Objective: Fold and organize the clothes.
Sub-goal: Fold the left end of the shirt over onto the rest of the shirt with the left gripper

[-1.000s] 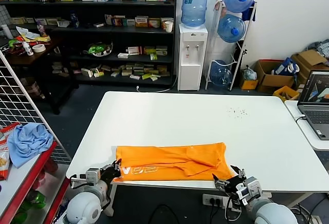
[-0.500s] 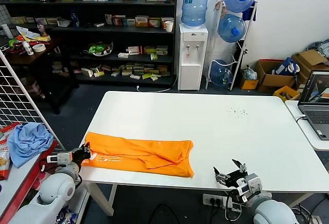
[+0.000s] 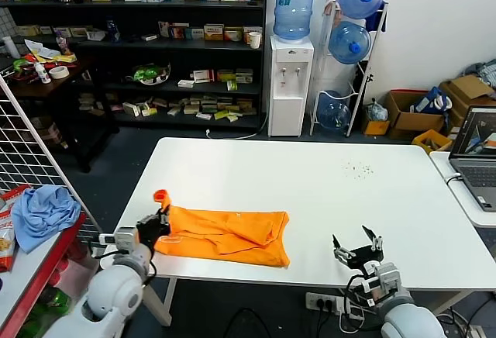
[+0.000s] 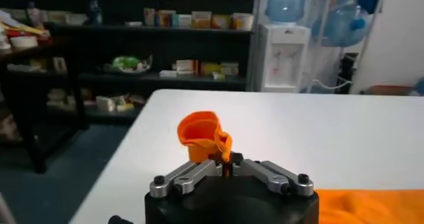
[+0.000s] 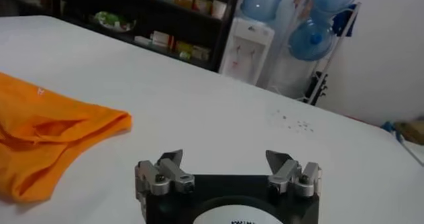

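Soft orange T-shirt point(image 3: 225, 233), smooth white table point(image 3: 310, 183)

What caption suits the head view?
Left gripper pinches the orange T-shirt's corner on the white table; right gripper waits open.

**Three cameras, one table**

The head camera looks forward and down from above the near edge of the white table point(image 3: 310, 191), taking in both arms, the shelves and water bottles beyond. Each wrist camera sits low behind its own gripper, close to the tabletop, facing the far wall. All three views share the orange T-shirt point(image 3: 221, 235) point(image 4: 202, 134) point(image 5: 46, 139) at the near left.
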Tool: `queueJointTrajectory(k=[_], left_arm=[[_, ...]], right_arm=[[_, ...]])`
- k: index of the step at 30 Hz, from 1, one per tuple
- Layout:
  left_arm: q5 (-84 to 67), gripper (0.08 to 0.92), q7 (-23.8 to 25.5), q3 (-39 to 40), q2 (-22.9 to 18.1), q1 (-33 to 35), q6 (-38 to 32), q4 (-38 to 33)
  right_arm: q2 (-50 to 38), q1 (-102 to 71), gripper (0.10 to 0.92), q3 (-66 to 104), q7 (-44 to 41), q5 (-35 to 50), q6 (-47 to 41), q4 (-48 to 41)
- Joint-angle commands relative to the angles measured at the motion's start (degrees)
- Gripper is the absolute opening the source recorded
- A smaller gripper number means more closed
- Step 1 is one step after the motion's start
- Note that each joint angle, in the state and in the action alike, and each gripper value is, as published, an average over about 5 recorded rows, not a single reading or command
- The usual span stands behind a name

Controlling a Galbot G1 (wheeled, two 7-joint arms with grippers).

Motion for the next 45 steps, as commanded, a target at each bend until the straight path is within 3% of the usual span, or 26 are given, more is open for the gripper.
queueJointTrajectory(k=[1,15,26,36,40,45], left_arm=[[3.50,0.125,-0.44,14.22,-8.84,-1.21,-0.86,-2.20],[6.85,0.125,-1.20,21.98,-21.51,-6.76,-2.58,8.33],[9.33,0.148,0.43,23.33,-25.23,-10.26,-5.65,14.71],[3.91,0.424,4.15,21.24,-20.53,-7.63,-13.54,9.32],[2.26,0.537,4.63,16.61,-14.93,-5.15,-14.69,4.52],[2.61,0.684,4.85,10.07,-6.70,-1.60,-14.21,3.67]], right_arm=[[1.58,-0.93,0.823,2.09,1.07,-1.99,4.34,-1.22],[2.85,-1.61,0.823,3.06,1.05,-2.67,4.56,-2.29],[3.05,-0.91,0.823,2.31,1.04,-2.74,3.82,-2.23],[2.93,0.73,0.823,1.17,1.15,-2.49,2.77,-2.29],[2.67,0.87,0.823,0.94,1.04,-2.34,2.76,-2.34],[2.41,0.65,0.823,0.81,0.65,-2.31,2.89,-2.23]])
